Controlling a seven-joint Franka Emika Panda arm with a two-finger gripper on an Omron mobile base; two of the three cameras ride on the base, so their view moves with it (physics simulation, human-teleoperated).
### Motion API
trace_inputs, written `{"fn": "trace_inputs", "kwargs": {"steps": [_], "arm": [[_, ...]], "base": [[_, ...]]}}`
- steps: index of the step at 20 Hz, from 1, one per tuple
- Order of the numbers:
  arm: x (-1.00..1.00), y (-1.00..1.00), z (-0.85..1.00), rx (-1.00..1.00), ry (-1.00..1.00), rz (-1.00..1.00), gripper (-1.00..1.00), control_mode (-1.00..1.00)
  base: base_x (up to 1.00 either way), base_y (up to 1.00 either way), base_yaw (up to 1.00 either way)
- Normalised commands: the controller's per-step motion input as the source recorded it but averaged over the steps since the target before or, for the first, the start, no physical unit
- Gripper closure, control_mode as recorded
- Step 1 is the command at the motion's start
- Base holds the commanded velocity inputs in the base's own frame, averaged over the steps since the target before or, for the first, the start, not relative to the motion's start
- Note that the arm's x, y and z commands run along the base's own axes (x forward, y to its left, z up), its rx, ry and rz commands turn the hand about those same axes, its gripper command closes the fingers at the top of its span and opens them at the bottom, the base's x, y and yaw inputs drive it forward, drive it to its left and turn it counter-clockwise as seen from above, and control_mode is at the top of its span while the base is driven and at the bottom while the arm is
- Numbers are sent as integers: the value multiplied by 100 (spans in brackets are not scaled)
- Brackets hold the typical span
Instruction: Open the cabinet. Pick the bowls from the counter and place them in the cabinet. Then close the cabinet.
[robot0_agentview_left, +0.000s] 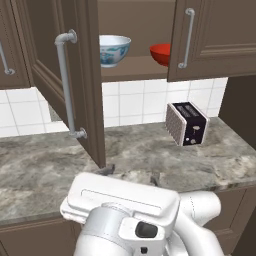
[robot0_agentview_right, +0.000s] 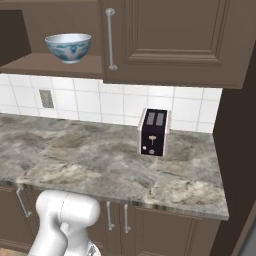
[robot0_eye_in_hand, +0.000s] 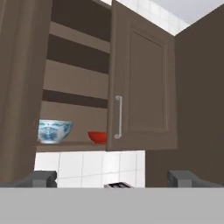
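Observation:
The cabinet's left door (robot0_agentview_left: 75, 75) stands swung wide open toward me; its right door (robot0_agentview_left: 215, 40) covers the right half, shut or nearly so. On the cabinet's lowest shelf (robot0_agentview_left: 132, 70) sit both bowls: the white one with blue pattern (robot0_agentview_left: 114, 49) (robot0_agentview_right: 68, 46) (robot0_eye_in_hand: 53, 131) at the left, and the red one (robot0_agentview_left: 161, 54) (robot0_eye_in_hand: 98, 136) to its right, half hidden by the right door's edge. My gripper (robot0_agentview_left: 131, 175) (robot0_eye_in_hand: 113, 179) hangs low over the counter (robot0_agentview_left: 45, 165), in front of and below the shelf. It is open, with nothing between its fingers.
A black and silver toaster (robot0_agentview_left: 187, 123) (robot0_agentview_right: 154, 132) stands on the counter at the right, against the white tiled wall. The open door's long bar handle (robot0_agentview_left: 65, 85) hangs just above and left of my hand. A dark tall panel (robot0_agentview_right: 240, 150) bounds the counter's right end.

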Motion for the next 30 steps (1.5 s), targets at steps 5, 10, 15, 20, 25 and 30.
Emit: {"fn": "trace_inputs", "kwargs": {"steps": [5,10,15,20,25,30], "arm": [[13,30,0,-9,0,1,-100,-100],[26,16,0,-8,0,0,-100,-100],[42,20,0,-8,0,0,-100,-100],[34,16,-7,-4,0,0,-100,-100],[29,6,-24,0,0,0,-100,-100],[11,0,-32,0,0,0,-100,-100]], "base": [[0,0,0],[0,0,0],[0,0,0],[0,0,0],[0,0,0],[0,0,0]]}}
